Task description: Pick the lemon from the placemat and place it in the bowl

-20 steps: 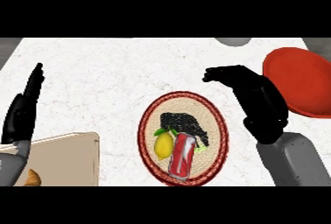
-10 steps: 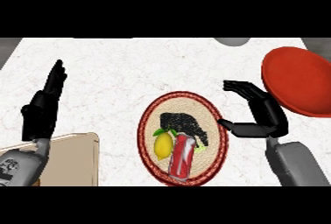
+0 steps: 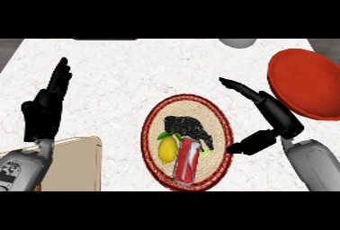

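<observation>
A yellow lemon (image 3: 168, 148) lies on the left part of a round woven placemat (image 3: 189, 104) with a red rim, beside a red can (image 3: 186, 158) and a dark printed shape. The red bowl (image 3: 305, 84) sits at the right edge of the counter. My right hand (image 3: 268, 118) hovers open between the placemat and the bowl, fingers stretched up and left, thumb pointing down at the mat's right rim; it holds nothing. My left hand (image 3: 46, 109) stands open at the left, fingers up, resting.
A tan cutting board (image 3: 77, 165) lies at the lower left under my left forearm. A grey round object (image 3: 238, 42) shows at the counter's far edge. The white marbled counter (image 3: 139, 67) stretches between the hands.
My right hand has opened out and spread, its thumb dropping toward the placemat's right rim. My left hand has shifted slightly right. The lemon has not moved.
</observation>
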Robot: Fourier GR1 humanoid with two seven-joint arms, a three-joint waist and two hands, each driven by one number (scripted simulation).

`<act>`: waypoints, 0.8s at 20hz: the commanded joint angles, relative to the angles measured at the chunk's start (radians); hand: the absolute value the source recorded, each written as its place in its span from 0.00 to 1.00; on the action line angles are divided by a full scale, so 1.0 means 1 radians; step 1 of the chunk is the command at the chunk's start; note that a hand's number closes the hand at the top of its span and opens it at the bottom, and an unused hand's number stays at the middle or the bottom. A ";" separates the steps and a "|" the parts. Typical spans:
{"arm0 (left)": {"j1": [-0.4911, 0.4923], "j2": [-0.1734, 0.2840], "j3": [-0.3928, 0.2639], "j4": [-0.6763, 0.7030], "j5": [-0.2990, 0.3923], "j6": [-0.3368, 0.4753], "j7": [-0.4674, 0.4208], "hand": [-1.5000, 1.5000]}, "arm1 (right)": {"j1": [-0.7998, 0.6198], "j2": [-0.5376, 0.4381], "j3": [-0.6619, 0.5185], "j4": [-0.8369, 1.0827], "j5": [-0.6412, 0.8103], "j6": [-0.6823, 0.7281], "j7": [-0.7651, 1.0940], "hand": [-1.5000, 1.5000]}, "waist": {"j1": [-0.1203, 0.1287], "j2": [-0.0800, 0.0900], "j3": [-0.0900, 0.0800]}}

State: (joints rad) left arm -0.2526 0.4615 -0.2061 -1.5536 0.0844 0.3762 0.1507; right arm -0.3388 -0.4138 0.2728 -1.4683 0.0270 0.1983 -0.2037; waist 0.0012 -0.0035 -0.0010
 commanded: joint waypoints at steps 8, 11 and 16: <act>0.025 -0.007 0.010 -0.026 -0.014 -0.029 -0.003 0.50 | -0.276 0.067 0.230 -0.076 0.163 0.170 0.519 0.00 | 0.019 0.001 -0.001; -0.008 -0.001 0.066 0.013 -0.005 -0.056 0.003 0.50 | -0.243 0.096 0.244 -0.082 0.172 0.220 0.529 0.00 | 0.004 0.003 0.000; 0.017 -0.034 0.051 -0.020 -0.028 -0.066 0.001 0.50 | -0.292 0.226 0.316 -0.014 0.235 0.249 0.606 0.00 | 0.008 0.004 0.001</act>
State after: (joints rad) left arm -0.2314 0.4351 -0.1672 -1.5685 0.0578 0.3325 0.1478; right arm -0.6055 -0.2763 0.5272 -1.5400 0.2056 0.4336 0.3617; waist 0.0070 -0.0013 -0.0007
